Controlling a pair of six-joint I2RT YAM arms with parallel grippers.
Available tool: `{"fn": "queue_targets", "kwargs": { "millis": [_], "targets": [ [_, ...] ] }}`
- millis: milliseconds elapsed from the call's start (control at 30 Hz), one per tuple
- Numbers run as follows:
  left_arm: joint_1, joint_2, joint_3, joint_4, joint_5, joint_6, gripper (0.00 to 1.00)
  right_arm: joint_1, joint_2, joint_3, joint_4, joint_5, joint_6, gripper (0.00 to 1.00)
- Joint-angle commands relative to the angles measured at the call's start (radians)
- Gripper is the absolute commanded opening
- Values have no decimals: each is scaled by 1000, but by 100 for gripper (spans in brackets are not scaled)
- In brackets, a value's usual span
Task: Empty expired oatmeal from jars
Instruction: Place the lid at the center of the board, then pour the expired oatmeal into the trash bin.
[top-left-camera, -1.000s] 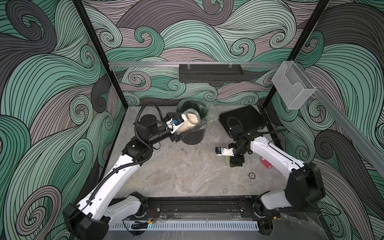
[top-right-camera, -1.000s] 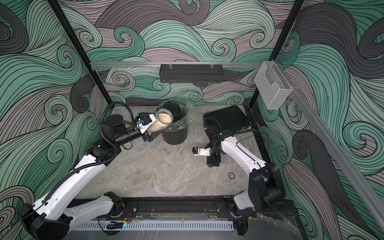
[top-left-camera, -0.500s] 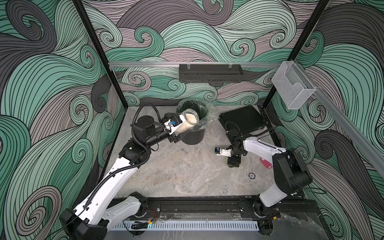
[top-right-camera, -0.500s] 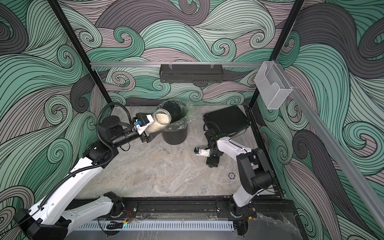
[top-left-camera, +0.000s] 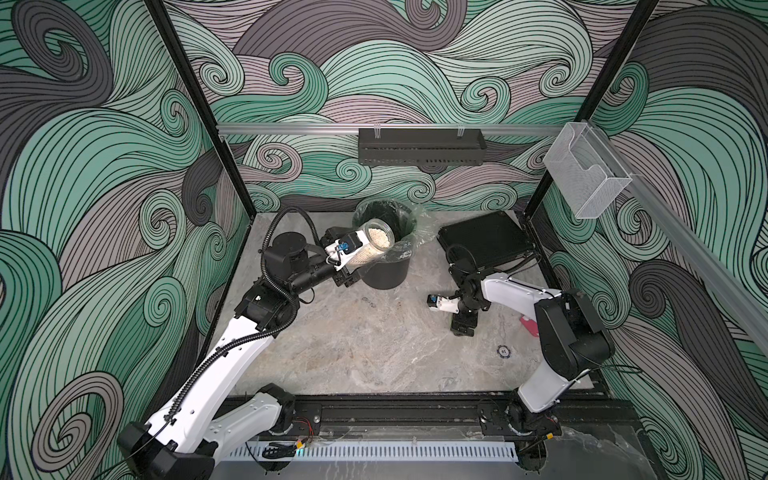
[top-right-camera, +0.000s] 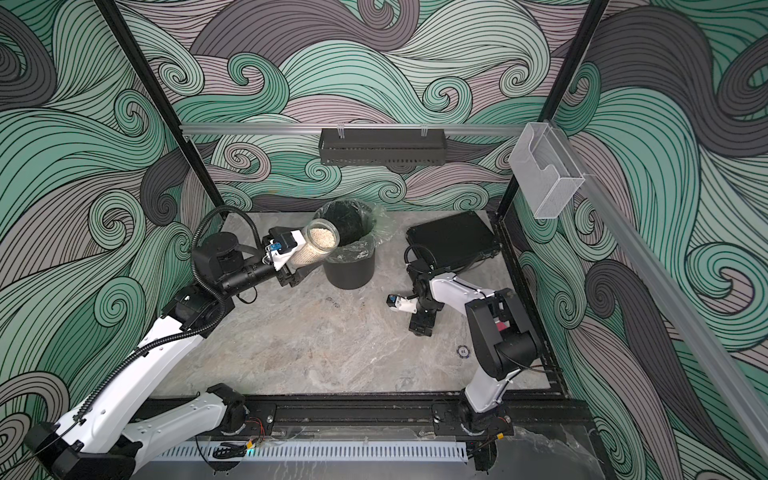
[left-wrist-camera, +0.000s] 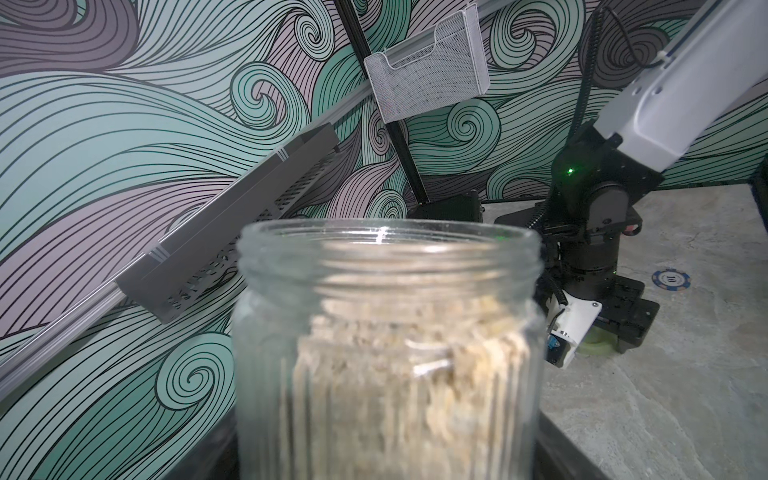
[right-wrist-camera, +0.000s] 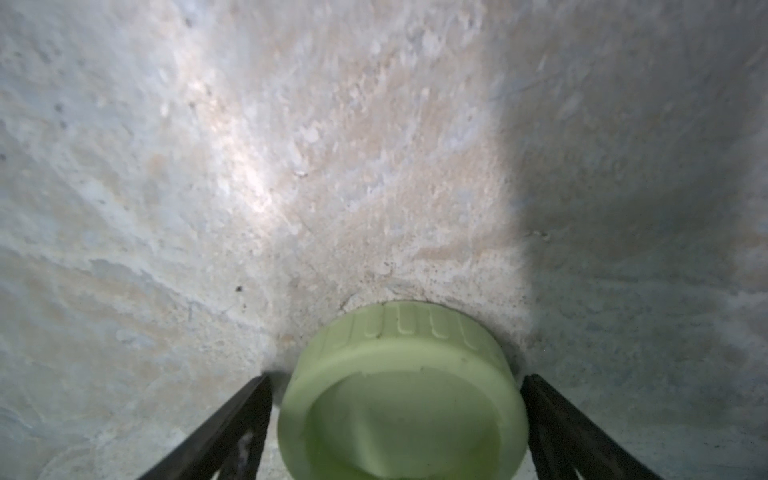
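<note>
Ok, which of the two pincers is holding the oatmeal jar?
The left pincer: it is shut on the open jar, tilted toward the black bin. The right pincer stands open around the green lid on the table.

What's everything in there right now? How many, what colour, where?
table: 1, grey marbled, underneath everything
bin: 1, black with clear liner, back middle of the table
jar: 1, clear glass, lidless, held tilted with its mouth at the bin's rim
oatmeal: 1 mass, pale beige, inside the jar
lid: 1, pale green, on the table, right of the bin
flat case: 1, black, table's back right corner
poker chip: 1, blue, table's front right
small thing: 1, pink, table's right edge, partly hidden
rack: 1, black, back wall rail
holder: 1, pale see-through, right wall rail
left hand: 1, black and white, shut on the jar
right hand: 1, black and white, open, fingers either side of the lid
</note>
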Motion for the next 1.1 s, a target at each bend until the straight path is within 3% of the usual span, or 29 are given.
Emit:
{"fn": "queue_targets", "kwargs": {
  "millis": [0,167,400,600,700,800,900,1067],
  "targets": [
    [8,-44,33,89,6,9,0,7,-1,3,-18,-15,0,99],
    [16,-41,50,66,1,-5,0,11,-65,16,-30,-8,35,99],
    [36,20,180,-79,-7,-81,0,10,-250,98,-93,66,274,99],
    [42,71,247,-114,-12,-208,0,16,-357,267,-184,252,544,99],
    [45,102,293,-154,-28,-281,0,20,-361,435,-297,274,708,99],
    [49,147,365,-234,-51,-349,0,27,-340,642,-416,284,956,99],
    [54,197,437,-315,-75,-406,0,70,-353,775,-445,217,1156,99],
    [69,249,473,-329,-74,-481,0,227,-339,849,-297,118,1421,99]
  ]
}}
